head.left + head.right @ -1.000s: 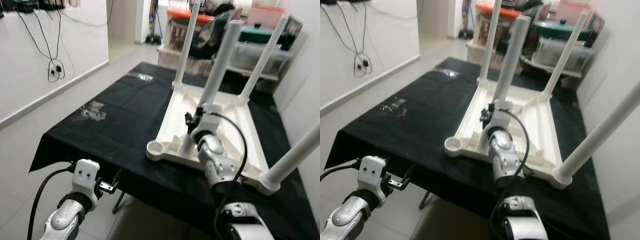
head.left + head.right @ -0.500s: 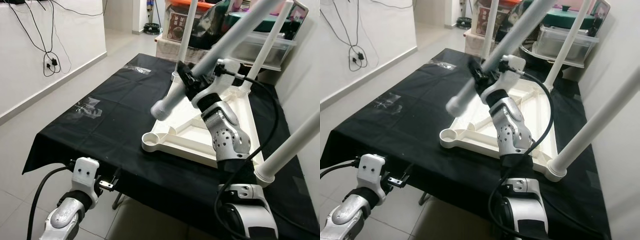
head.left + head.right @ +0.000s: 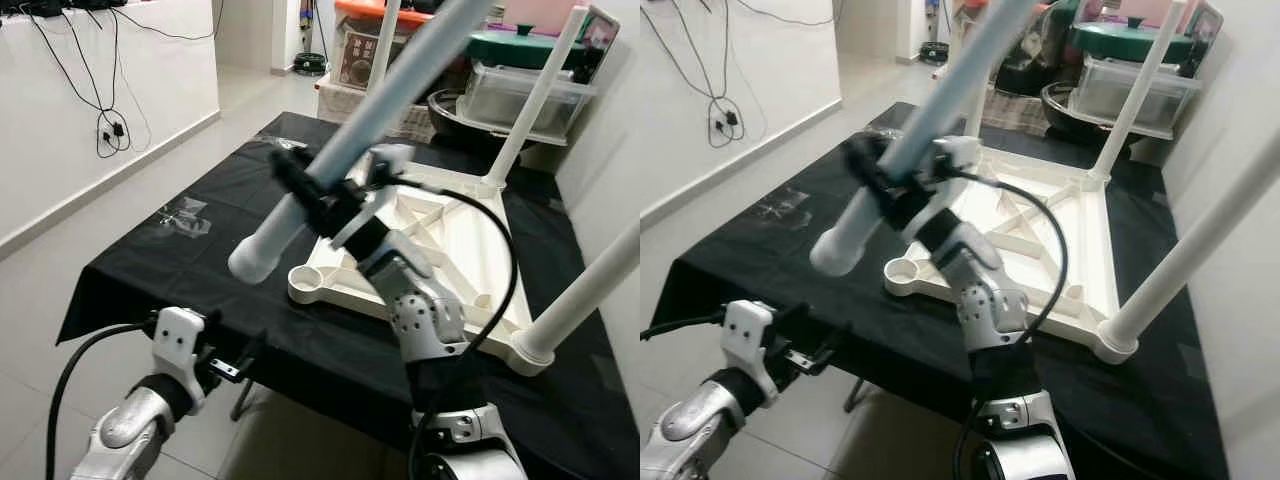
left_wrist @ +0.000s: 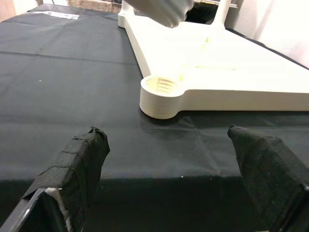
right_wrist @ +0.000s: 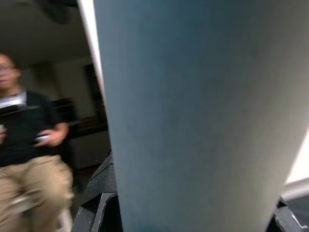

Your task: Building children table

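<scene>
A white children's table (image 3: 470,262) lies upside down on a black-clothed table (image 3: 200,250). Three white legs stand in its corners: far left (image 3: 383,45), far right (image 3: 535,90), near right (image 3: 590,290). The near-left socket (image 3: 305,283) is empty, also seen as the socket (image 4: 162,87) in the left wrist view. My right gripper (image 3: 312,196) is shut on the fourth leg (image 3: 385,105), which is tilted, its lower end hanging just left of that socket. The same leg (image 5: 193,111) looms close in the right wrist view. My left gripper (image 4: 165,134) is open, low at the table's front edge.
Plastic storage boxes (image 3: 520,85) and pots crowd the space behind the table. A white wall with hanging cables (image 3: 110,125) runs along the left, with tiled floor (image 3: 40,290) between. A seated person (image 5: 29,145) appears in the right wrist view.
My right gripper has lifted the leg off the middle of the upturned table and swung it left, bringing its lower end beside the empty socket. The left arm barely moved.
</scene>
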